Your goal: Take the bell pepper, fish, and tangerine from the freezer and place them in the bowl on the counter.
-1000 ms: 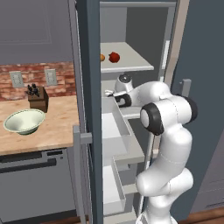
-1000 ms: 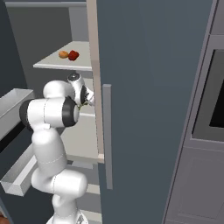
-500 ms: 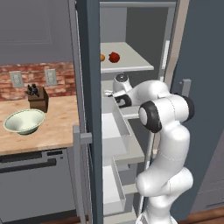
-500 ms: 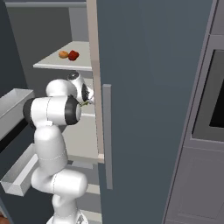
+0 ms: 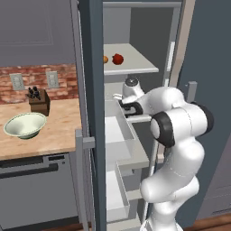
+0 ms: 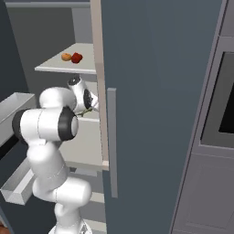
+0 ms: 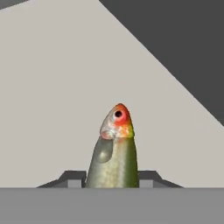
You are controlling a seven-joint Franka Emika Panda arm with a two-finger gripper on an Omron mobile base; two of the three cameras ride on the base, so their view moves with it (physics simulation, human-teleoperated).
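Observation:
My gripper [image 7: 112, 176] is shut on the fish [image 7: 113, 153], whose grey-green body and red-orange head stick out between the fingertips [image 7: 72, 177] toward a pale grey shelf below. The hand [image 5: 131, 92] is inside the open freezer [image 5: 92, 67], under the white shelf that holds the bell pepper [image 5: 117, 58] and the tangerine [image 5: 105, 59] side by side. From the right, the bell pepper [image 6: 77, 57] and tangerine [image 6: 66, 56] sit above the hand [image 6: 87, 98], and a thin green piece of the fish [image 6: 84, 111] shows below it. The bowl [image 5: 25, 125] rests on the counter [image 5: 54, 135], left of the freezer.
A knife block [image 5: 39, 101] stands behind the bowl by the brick backsplash. Bins on the inside of the open left door lie below the hand, with a lower one [image 6: 18, 187] near the arm's base. The slate-blue door [image 6: 160, 91] stands at the right, with an oven [image 6: 224, 105] beyond.
The hand has shifted only slightly under the shelf, still holding the fish. The bell pepper and tangerine have not moved.

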